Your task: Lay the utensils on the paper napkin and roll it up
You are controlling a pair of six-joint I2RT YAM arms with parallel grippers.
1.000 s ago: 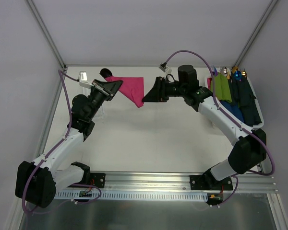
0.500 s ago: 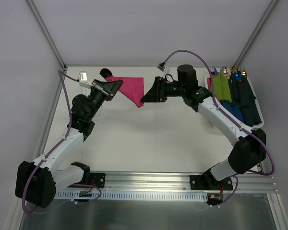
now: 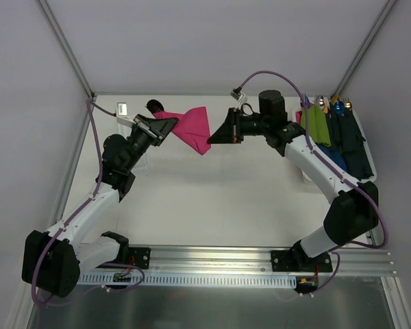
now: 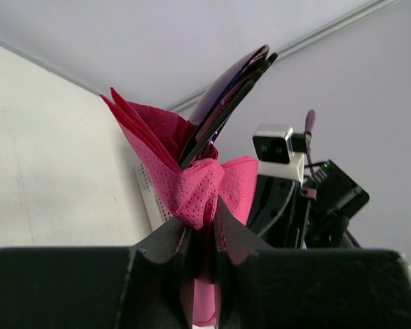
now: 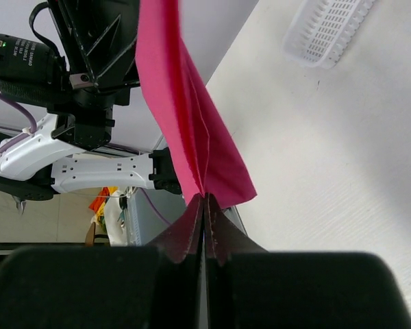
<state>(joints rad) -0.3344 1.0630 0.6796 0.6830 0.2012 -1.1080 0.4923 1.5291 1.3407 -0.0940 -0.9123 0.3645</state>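
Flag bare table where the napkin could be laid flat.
Free: the wide middle of the table, bordered by the left arm, right arm and near rail. Crowded: far centre, where the left pincer and right pincer pinch the magenta napkin; far right corner, packed with rolled bundles.

The paper napkin (image 4: 195, 195) is showing a matt, finely dimpled pink surface. The spoon (image 4: 224, 88) is gleaming glossy and smooth, possibly plastic. The tabletop (image 3: 212, 199) is looking matt white, and the basket (image 5: 329, 31) is showing white plastic mesh.
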